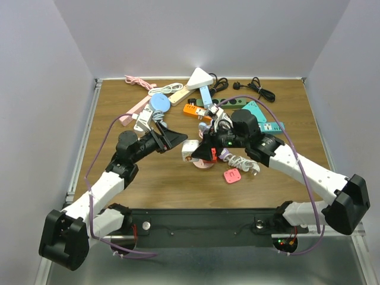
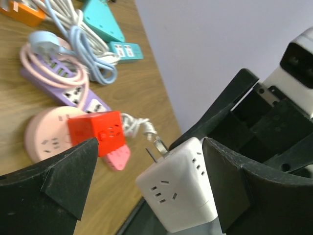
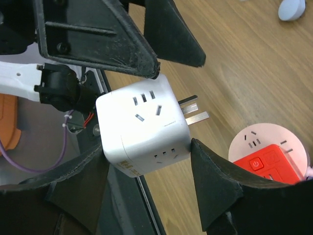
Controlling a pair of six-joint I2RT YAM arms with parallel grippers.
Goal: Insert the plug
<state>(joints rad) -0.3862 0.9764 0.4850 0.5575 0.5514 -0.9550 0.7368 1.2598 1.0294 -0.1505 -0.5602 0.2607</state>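
A white cube plug adapter [image 3: 144,132] with metal prongs is held above the table between my right gripper's fingers [image 3: 215,181]; my right gripper [image 3: 149,147] is shut on it. In the top view the cube [image 1: 189,150] hangs mid-table between both grippers. My left gripper [image 2: 149,152] is open, its fingers just short of the same cube [image 2: 178,191], which lies beyond the fingertips. A round pink socket [image 3: 264,139] lies on the table with a red cube adapter [image 3: 266,164] on it, just beyond the prongs.
A purple power strip [image 2: 63,90] with coiled cables, teal strips [image 2: 100,19], an orange strip [image 1: 195,110], a white triangular adapter [image 1: 200,77] and black cables [image 1: 258,89] crowd the far half. A pink plug [image 1: 232,176] lies near the right arm. The front rail [image 1: 196,222] is at the table's near edge.
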